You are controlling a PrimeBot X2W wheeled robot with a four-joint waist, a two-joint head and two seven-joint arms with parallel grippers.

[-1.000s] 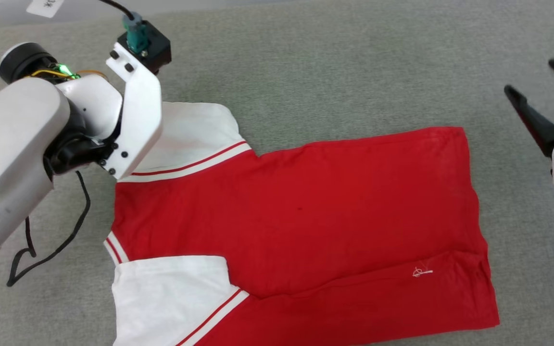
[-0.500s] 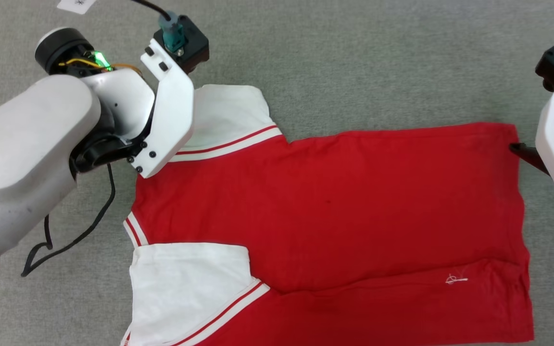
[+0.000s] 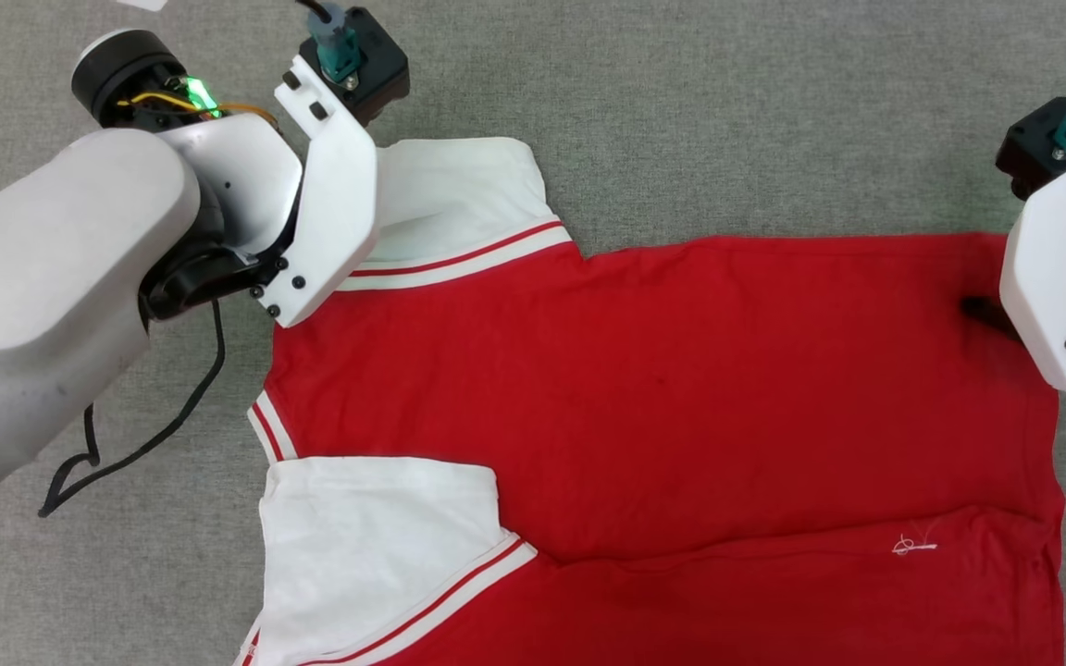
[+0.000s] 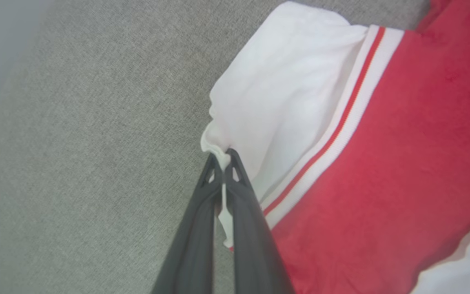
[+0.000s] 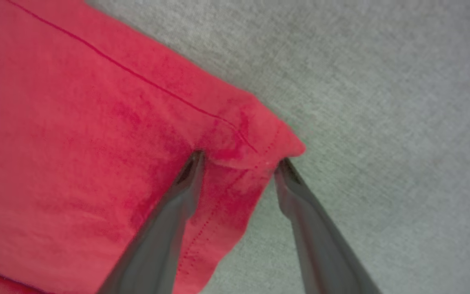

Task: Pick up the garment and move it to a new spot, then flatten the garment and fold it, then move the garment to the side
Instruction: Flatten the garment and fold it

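The garment (image 3: 663,398) lies spread flat on the grey cloth surface (image 3: 727,111) across the centre of the head view, white sleeves at frame left, hem at right. My left gripper (image 4: 222,157) is pinched tight on the upper sleeve's edge. My right gripper (image 5: 240,160) stands wide, fingers straddling the hem's upper right corner

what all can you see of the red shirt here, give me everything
The shirt is soft-looking red knit with white short sleeves and red-white striped trim at the sleeve seams. It lies spread flat on a gray surface, plain side up, collar end toward the robot's left, its near edge apparently folded over with a white thread on it. The left end effector is shut on the edge of the far sleeve; the right end effector stands open astride the far hem corner.
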